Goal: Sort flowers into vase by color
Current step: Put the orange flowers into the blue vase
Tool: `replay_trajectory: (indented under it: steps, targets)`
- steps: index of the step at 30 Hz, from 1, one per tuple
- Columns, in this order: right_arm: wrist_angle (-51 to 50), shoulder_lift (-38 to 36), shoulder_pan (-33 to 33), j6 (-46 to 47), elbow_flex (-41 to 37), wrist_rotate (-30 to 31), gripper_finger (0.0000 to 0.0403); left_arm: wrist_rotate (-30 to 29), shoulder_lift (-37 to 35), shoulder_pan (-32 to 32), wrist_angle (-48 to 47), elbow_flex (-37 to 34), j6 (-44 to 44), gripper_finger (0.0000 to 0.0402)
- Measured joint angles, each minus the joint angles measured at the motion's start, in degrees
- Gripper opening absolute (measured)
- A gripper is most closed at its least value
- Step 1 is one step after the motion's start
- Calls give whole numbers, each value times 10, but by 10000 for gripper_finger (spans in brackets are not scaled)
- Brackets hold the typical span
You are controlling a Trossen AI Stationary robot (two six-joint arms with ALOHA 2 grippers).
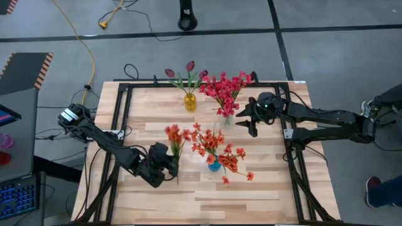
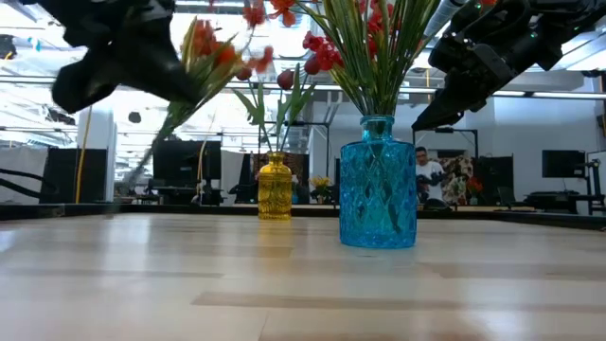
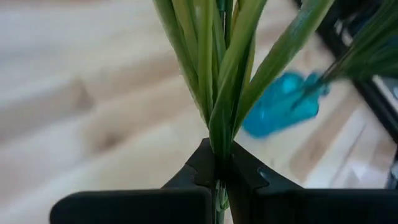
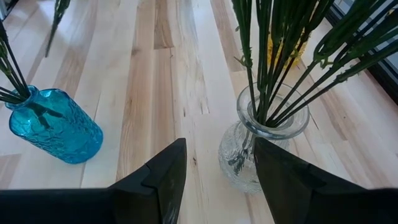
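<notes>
Green stems [image 3: 214, 93] of an orange flower [image 1: 174, 135] are pinched tight in the left gripper [image 3: 217, 171], up off the table [image 1: 251, 201] beside the blue vase [image 2: 378, 185] of orange flowers. Far back, the right gripper [image 4: 217, 168] hangs with its fingers apart, holding nothing, next to the clear vase [image 4: 264, 146] of pink flowers [image 1: 225, 88]. Dark red buds [image 1: 188, 68] stand in the yellow vase [image 1: 190, 101].

**Four cameras, one counter**

The high view looks straight down on the whole counter [image 1: 207, 194]. The low view sits at counter height, close to the blue vase [image 2: 378, 182], facing the room. Each wrist view peers forward past its own jaws: the left very close, the right looking down. All four share the blue vase.
</notes>
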Motion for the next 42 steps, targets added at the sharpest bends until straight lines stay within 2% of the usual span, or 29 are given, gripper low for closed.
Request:
replay_trajectory:
  steps: [10, 14, 18, 26, 34, 42]
  targets:
    - [0, 0, 0, 0, 0, 0, 214, -151, 0, 0, 33, 0, 118, 0]
    - [-2, 0, 0, 0, 0, 0, 214, -164, -7, 0, 79, 0, 230, 0]
    - [-13, 0, 0, 0, 0, 0, 214, -173, -21, -2, 164, 0, 349, 0]
    - [-27, 0, 0, 0, 0, -1, 214, -137, -32, -21, 346, 0, 576, 0]
    - [-28, 0, 0, 0, 0, -1, 214, -82, -31, -21, 467, 0, 724, 0]
    - [-27, 0, 0, 0, 0, -1, 214, -9, 43, 11, 649, 0, 894, 0]
